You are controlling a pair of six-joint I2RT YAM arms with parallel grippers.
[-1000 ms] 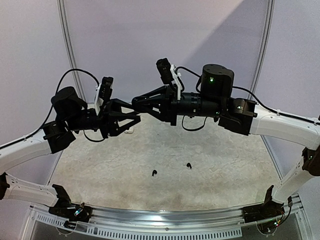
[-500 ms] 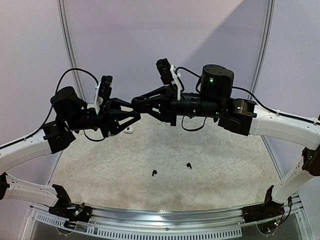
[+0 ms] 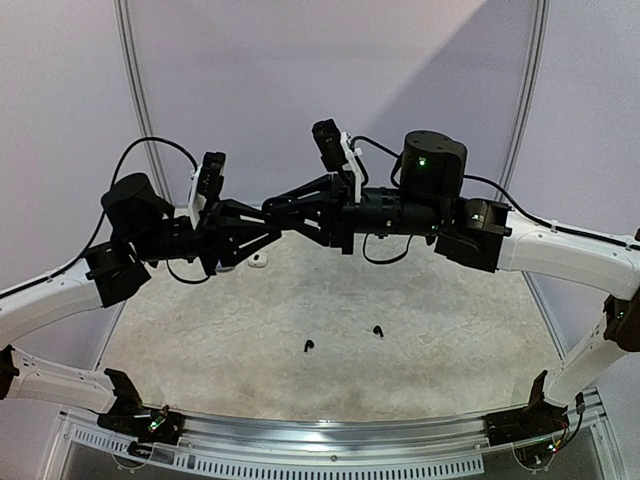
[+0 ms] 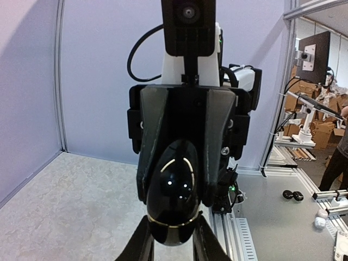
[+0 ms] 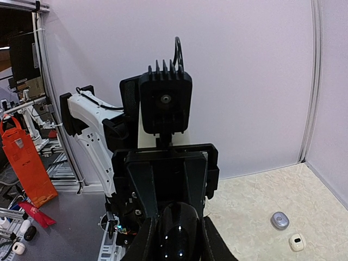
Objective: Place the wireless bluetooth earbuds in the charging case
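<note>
Both claws meet mid-air at centre frame in the top view, w/ the black charging case (image 4: pixel 173 209) pinched btwn them. Your left claw (image 4: pixel 170 243) is closed on the case's lower end. The right claw (image 4: pixel 175 194) clamps the upper half from the opposite side, pads flat on its flanks. The gold seam (image 4: pixel 163 222) runs across the shell btwn the two grips, so my read is that each claw takes one half so you can pry the lid. The lid looks closed, no gap visible. One black earbud (image 3: pixel 308 346) and a second black earbud (image 3: pixel 378 331) lie on the table (image 3: pixel 450 340), lower centre of the top view, well apart from the case, so nothing's inserted yet. A grey case (image 5: pixel 279 220) and a white case (image 5: pixel 296 242) sit lower right in the right wrist view, untouched.
</note>
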